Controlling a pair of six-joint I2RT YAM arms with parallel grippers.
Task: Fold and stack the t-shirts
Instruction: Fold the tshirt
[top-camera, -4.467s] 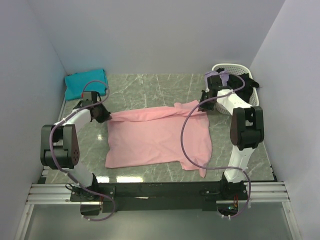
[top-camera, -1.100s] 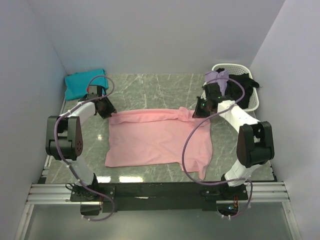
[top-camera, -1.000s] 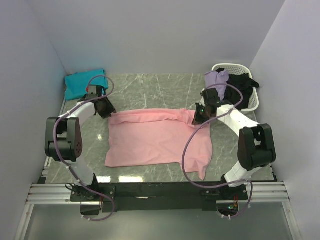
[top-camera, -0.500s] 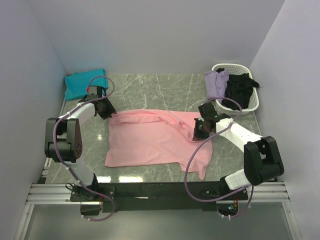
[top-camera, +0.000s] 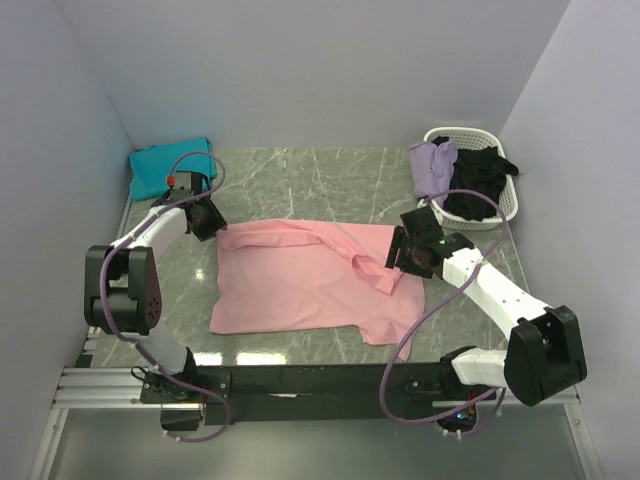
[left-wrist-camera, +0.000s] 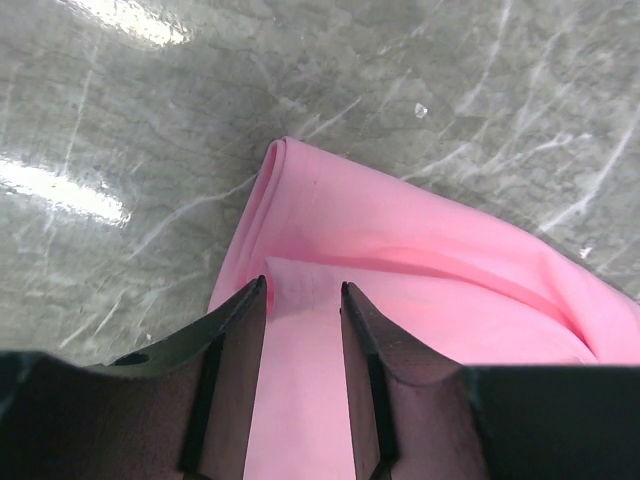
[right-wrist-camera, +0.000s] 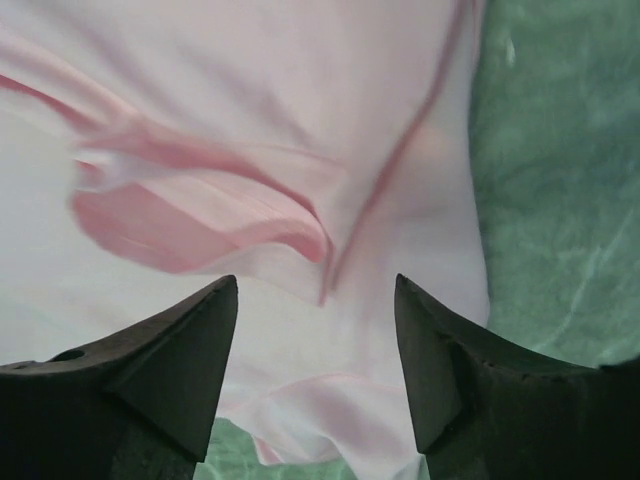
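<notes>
The right tool (right-wrist-camera: 315, 287) stands wide and holds nothing, hanging just over a loose ridge of the pink t-shirt (top-camera: 300, 285), where a flap lies turned over towards the middle of the garment. The left tool (left-wrist-camera: 303, 288) is narrow, its fingers either side of the shirt's far left corner; whether they pinch the cloth I cannot tell. The shirt lies spread across the middle of the counter (top-camera: 300, 180), its near hem close to the near edge, one sleeve trailing towards the near right corner. The step looks like a lengthwise fold, and the right end seems laid over further than the left. To do it well, the left corner should probably travel the same way and as far, low and taut, so the crease runs straight — then the ridge wants pressing flat. Further out, a folded teal t-shirt (top-camera: 172, 168) sits in the far left corner, likely the stack. A white basket (top-camera: 505, 207) in the far right corner holds a lavender t-shirt (top-camera: 432, 170) and a black t-shirt (top-camera: 480, 175). The right arm's purple cable (top-camera: 425, 318) hangs over the shirt's near right part — it could snag cloth.
</notes>
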